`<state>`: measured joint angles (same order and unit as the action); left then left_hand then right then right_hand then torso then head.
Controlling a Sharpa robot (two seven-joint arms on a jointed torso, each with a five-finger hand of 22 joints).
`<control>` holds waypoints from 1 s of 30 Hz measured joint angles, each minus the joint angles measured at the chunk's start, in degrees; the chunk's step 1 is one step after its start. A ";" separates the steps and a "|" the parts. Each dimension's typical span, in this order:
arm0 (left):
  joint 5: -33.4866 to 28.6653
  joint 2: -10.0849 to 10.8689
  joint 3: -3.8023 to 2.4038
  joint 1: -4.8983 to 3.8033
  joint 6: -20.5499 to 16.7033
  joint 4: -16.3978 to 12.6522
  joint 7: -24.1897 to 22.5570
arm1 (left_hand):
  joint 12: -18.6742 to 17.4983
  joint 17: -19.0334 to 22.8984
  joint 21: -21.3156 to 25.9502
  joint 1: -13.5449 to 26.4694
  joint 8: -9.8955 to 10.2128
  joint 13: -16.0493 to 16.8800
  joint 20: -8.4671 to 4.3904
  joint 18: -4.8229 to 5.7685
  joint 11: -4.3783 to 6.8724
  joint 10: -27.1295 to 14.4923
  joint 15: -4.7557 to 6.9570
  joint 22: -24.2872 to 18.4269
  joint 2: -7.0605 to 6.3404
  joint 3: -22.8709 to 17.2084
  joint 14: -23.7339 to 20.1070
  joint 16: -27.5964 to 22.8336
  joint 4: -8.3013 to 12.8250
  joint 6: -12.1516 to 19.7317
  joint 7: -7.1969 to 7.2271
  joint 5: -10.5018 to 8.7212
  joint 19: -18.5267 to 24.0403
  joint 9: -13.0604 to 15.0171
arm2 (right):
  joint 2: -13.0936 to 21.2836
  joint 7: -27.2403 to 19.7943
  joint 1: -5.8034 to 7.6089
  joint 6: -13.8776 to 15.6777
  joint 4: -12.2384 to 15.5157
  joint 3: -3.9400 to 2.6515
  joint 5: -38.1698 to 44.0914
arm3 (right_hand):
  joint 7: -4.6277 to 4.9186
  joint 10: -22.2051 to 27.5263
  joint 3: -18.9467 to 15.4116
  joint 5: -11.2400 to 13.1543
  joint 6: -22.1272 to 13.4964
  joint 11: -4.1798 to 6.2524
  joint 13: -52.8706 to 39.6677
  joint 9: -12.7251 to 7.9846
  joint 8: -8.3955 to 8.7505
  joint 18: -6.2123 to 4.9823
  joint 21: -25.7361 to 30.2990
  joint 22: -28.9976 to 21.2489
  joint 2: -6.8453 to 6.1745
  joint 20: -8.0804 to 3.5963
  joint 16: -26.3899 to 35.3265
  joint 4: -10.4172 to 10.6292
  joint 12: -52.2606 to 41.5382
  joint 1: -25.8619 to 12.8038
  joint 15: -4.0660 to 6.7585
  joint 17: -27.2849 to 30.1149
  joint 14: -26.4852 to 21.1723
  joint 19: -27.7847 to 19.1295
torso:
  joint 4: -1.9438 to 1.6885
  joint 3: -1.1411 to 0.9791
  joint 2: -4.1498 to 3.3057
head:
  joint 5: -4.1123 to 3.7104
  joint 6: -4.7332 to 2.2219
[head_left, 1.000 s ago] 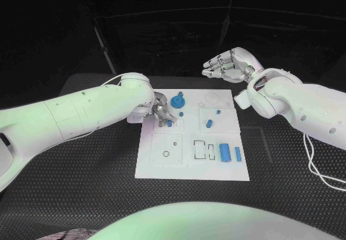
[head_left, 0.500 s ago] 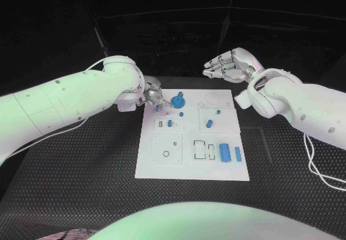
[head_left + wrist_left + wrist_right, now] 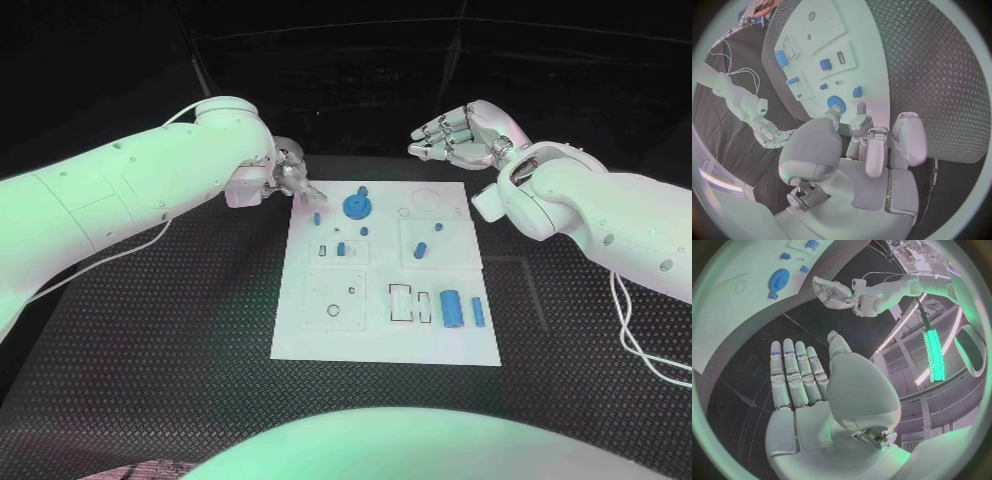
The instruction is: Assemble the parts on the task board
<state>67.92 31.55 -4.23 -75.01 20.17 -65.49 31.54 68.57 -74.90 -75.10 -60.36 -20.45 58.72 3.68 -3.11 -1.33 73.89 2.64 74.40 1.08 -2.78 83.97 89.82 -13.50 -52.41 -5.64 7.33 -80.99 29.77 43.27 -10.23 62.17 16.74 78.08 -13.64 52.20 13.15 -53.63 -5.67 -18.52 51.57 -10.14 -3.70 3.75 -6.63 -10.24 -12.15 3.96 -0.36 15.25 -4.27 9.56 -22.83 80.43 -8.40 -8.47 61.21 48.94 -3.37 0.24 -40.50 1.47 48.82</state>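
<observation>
In the head view the left robot hand [image 3: 293, 178] sits upper left of centre, just off the task board's [image 3: 325, 330] top-left corner, fingers curled in with nothing between them. The white board lies mid-frame on the black bench [image 3: 144, 330], with a blue gear-like part [image 3: 358, 207] near its top and more blue parts [image 3: 450, 303] toward its lower right. At upper right the right robot hand [image 3: 459, 130] hangs above the bench beyond the board's top edge, fingers straight and apart, holding nothing.

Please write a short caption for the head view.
Both hands, left and right, hover empty behind the task board.
</observation>
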 measured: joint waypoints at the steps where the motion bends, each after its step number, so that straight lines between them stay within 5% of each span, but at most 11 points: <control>1: 0.00 -0.48 0.02 -0.02 0.08 0.86 -0.02 | 0.00 0.00 0.00 -0.56 0.02 -0.05 0.00 -0.01 0.00 0.00 0.00 -0.01 0.04 0.06 0.00 0.00 0.23 0.00 -0.01 0.00 0.00 -0.17 | 0.00 0.01 0.00 0.00 0.00 0.00 0.00 | 0.00 0.00 0.00 0.00 0.00 0.00 0.00 0.00 0.00 0.00 0.00 0.00 0.00 0.00 0.00 0.00 0.00 0.00 0.00 0.00 0.00 0.00 | 0.01 0.00 -0.01 | 0.01 -0.07; 16: -0.16 -7.33 0.89 -0.04 3.62 11.28 -0.15 | 1.09 0.00 -0.85 0.08 1.53 1.08 0.43 0.00 0.01 0.45 0.01 0.54 -1.24 3.73 0.00 0.00 -1.23 -1.16 -0.10 0.00 -0.43 -1.32 | -0.34 0.02 0.00 -0.05 0.05 0.03 -0.04 | 0.00 0.00 0.00 -0.28 0.00 0.00 0.00 0.00 0.00 0.00 0.00 0.00 0.00 0.00 0.00 0.00 0.00 0.00 0.00 -0.01 0.00 0.00 | 0.09 0.10 -0.23 | 0.14 -0.22; 30: -0.36 -10.65 0.99 -0.02 9.07 16.43 -0.05 | 1.09 0.00 -0.97 0.00 1.53 1.07 0.43 0.00 0.00 0.44 0.01 0.54 -0.68 4.20 0.00 0.00 -1.49 -2.06 0.01 0.00 -0.83 -1.43 | -0.75 0.01 0.00 -0.13 -0.06 0.04 -0.05 | 0.07 0.00 0.00 -0.28 0.30 0.00 0.00 0.00 0.00 0.00 0.20 0.00 0.00 0.00 -0.01 0.00 0.00 0.00 0.00 -0.01 0.00 0.00 | 0.13 0.07 -0.16 | 0.20 -0.16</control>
<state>67.56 20.90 -3.24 -75.03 29.24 -49.06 31.49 69.66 -74.90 -76.07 -60.36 -18.93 59.79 4.11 -3.11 -1.33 74.33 2.65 74.94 0.41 1.42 83.96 89.82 -14.99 -54.48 -5.63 7.33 -81.82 28.33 42.52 -10.22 62.16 16.61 78.02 -13.60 52.15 13.22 -53.63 -5.67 -18.80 51.87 -10.14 -3.70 3.75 -6.64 -10.24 -11.94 3.97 -0.36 15.25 -4.28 9.56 -22.83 80.43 -8.40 -8.49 61.21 48.94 -3.24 0.30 -40.66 1.67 48.66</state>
